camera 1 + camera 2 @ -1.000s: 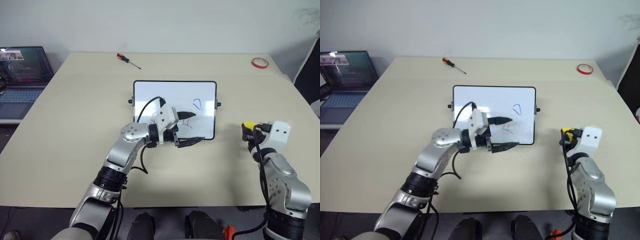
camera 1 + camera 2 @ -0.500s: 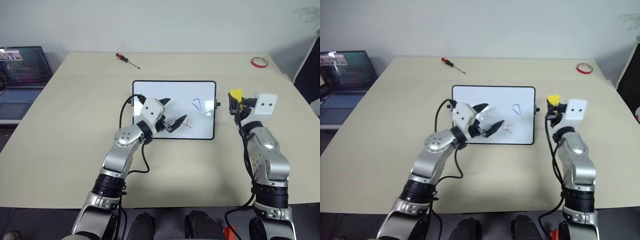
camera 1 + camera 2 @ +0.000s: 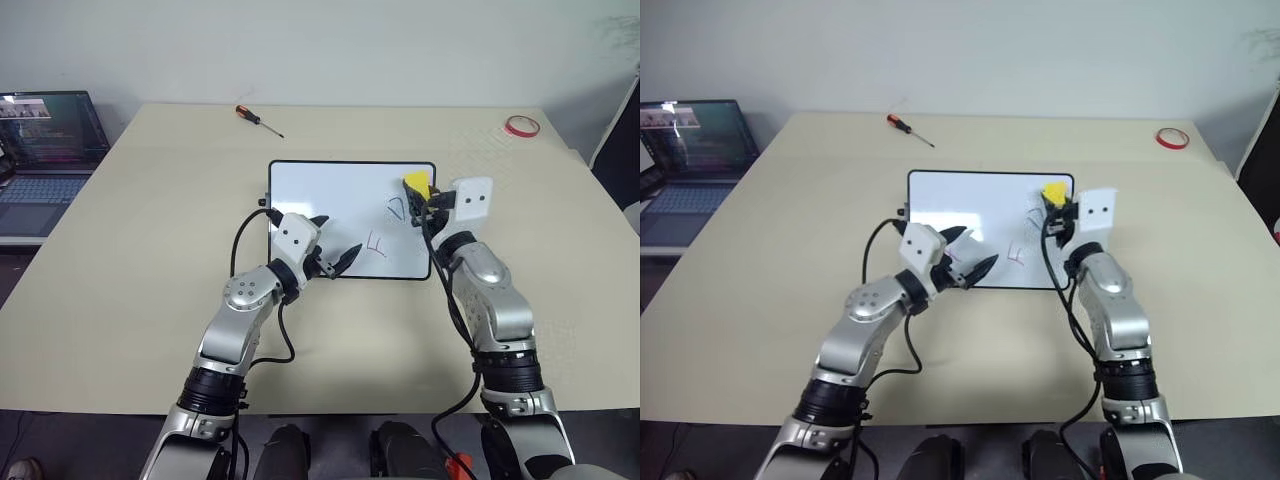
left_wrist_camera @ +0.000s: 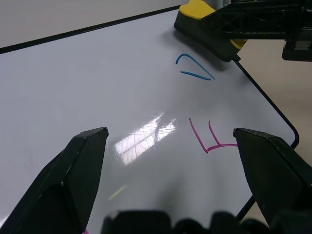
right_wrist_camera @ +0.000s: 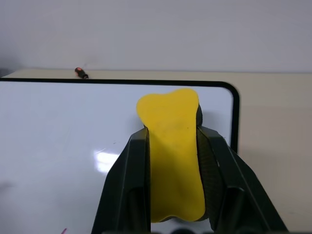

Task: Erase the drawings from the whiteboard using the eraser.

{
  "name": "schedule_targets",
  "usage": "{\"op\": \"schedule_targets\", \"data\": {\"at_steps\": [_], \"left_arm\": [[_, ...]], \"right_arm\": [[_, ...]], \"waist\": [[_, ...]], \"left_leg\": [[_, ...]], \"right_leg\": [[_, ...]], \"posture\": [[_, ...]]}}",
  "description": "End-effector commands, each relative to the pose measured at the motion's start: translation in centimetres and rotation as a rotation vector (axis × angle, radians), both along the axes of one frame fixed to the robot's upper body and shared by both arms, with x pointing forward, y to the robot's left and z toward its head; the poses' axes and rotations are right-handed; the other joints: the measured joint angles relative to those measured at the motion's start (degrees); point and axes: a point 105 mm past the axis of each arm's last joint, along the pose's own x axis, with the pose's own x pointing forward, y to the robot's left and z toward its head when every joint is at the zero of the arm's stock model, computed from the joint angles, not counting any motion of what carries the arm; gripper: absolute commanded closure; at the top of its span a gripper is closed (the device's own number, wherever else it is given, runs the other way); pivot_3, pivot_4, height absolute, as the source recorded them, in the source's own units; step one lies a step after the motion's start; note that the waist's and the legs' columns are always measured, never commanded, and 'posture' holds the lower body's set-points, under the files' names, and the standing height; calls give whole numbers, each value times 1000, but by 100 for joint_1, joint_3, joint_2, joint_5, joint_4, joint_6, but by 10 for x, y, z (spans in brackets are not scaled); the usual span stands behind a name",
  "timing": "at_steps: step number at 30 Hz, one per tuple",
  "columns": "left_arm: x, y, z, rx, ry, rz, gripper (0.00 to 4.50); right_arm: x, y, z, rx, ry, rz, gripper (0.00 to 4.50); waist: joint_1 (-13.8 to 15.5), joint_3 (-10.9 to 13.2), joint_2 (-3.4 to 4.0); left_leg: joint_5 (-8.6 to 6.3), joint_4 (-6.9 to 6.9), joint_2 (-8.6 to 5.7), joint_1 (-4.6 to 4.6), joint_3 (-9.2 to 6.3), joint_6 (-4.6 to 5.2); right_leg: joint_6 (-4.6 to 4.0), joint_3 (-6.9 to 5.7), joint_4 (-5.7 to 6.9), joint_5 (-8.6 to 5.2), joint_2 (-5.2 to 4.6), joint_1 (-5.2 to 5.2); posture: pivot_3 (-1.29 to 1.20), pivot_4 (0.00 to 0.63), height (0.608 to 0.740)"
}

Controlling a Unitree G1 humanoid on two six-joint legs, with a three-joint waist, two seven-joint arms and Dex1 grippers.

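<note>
My right gripper [image 5: 173, 161] is pinching the eraser [image 3: 417, 184], squeezing the soft yellow block into a waist between the two black fingers. From my head it hangs over the whiteboard's [image 3: 330, 190] far right corner, just beside the blue loop [image 3: 396, 209]. My right wrist sees the block head-on, with the glossy white board and its thin black rounded frame behind, and the screwdriver [image 5: 81, 72] far off. My left wrist gives what that one misses: the eraser's dark underside, the blue loop [image 4: 194, 68] and the pink F mark [image 4: 210, 140] close up. My left gripper [image 3: 335, 256] is spread wide over the board's near edge, holding nothing. A red tape ring [image 3: 519, 125] lies at the table's [image 3: 140, 250] far right.
</note>
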Motion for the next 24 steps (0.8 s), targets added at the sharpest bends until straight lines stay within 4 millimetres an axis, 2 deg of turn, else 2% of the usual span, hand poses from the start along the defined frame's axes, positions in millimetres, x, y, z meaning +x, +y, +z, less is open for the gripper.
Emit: {"op": "schedule_targets", "data": {"at_steps": [1, 4, 10, 15, 24], "left_arm": [[-1, -3, 19, -6, -61, -15, 0], [0, -5, 22, -7, -65, -19, 0], [-1, -11, 28, -16, -79, -34, 0], [-2, -13, 30, -23, -82, -40, 0], [-5, -14, 29, -32, -78, -43, 0]], "right_arm": [[-1, 13, 19, -8, -83, 44, 3515], [3, 18, 14, -43, -62, 51, 3515], [9, 15, -15, -199, 28, 21, 3515], [1, 11, -31, -253, 76, 34, 3515], [-27, -16, -57, -316, 172, 35, 3515]], "waist": [[0, 0, 0], [0, 0, 0], [1, -1, 0], [1, -2, 0], [13, -5, -3]], "left_leg": [[0, 0, 1, 0, 0, 0], [0, 0, -1, 0, 0, 0], [0, 1, 0, 1, -1, 0], [0, 2, 0, 8, -1, 0], [0, 5, -5, 14, -5, 0]], "right_leg": [[0, 0, 0, 0, 0, 0], [0, 0, 0, 0, -1, 0], [0, -1, 0, 0, -4, 2], [0, 0, 2, 0, -5, 7], [0, -2, 1, 0, -4, 18]], "posture": [[0, 150, 740], [0, 150, 740], [0, 150, 740], [0, 150, 740], [0, 150, 740]]}}
